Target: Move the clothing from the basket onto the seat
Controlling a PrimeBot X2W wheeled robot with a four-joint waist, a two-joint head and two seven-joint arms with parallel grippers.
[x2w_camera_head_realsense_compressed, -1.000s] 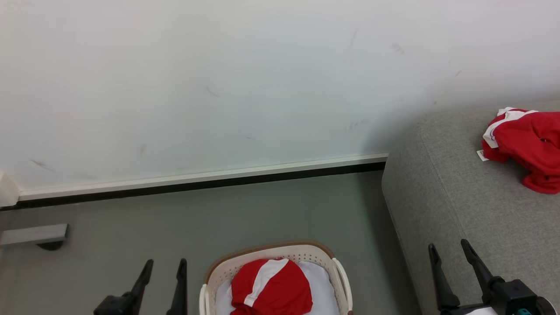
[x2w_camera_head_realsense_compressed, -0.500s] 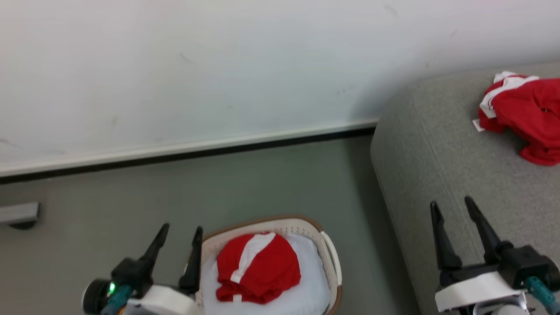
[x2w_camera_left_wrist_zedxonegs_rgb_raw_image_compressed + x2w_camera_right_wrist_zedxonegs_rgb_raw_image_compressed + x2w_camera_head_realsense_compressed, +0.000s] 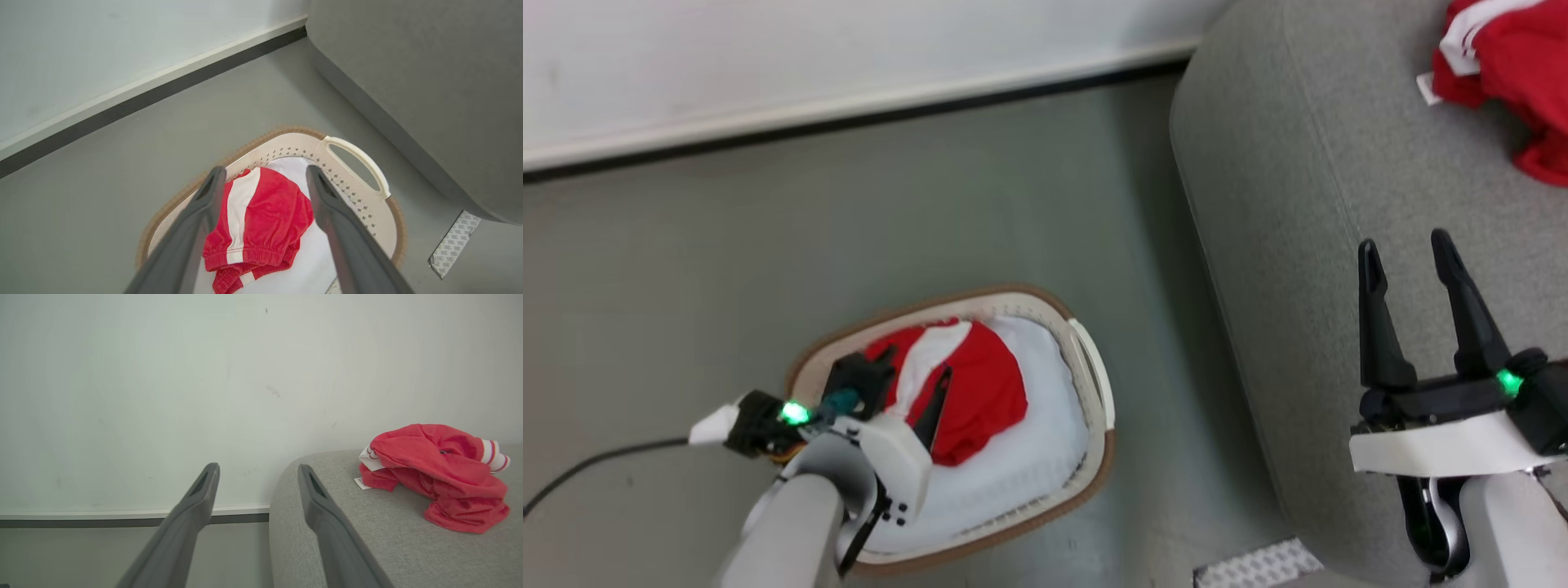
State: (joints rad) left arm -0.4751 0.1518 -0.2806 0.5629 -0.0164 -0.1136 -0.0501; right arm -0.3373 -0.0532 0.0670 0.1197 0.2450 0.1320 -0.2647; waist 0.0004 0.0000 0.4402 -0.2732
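One red garment with a white stripe (image 3: 980, 388) (image 3: 267, 212) lies in the cream basket (image 3: 1092, 371) (image 3: 356, 155) on its pale lining, on the floor. My left gripper (image 3: 913, 369) (image 3: 264, 170) hangs open just above that garment, a finger on either side of it, not touching. A second red garment (image 3: 1507, 77) (image 3: 439, 473) lies crumpled on the grey seat (image 3: 1298, 204) (image 3: 367, 547) at the right. My right gripper (image 3: 1405, 242) (image 3: 257, 468) is open with nothing in it, over the seat's near left edge.
A white wall with a dark baseboard (image 3: 849, 114) runs behind the grey floor. A black cable (image 3: 588, 465) trails at the lower left. A patterned strip (image 3: 1258, 563) (image 3: 453, 241) lies on the floor by the seat's base.
The head camera has tilted down, shifting the whole picture. My left gripper has come from beside the basket to above the garment inside it. The right gripper stays open.
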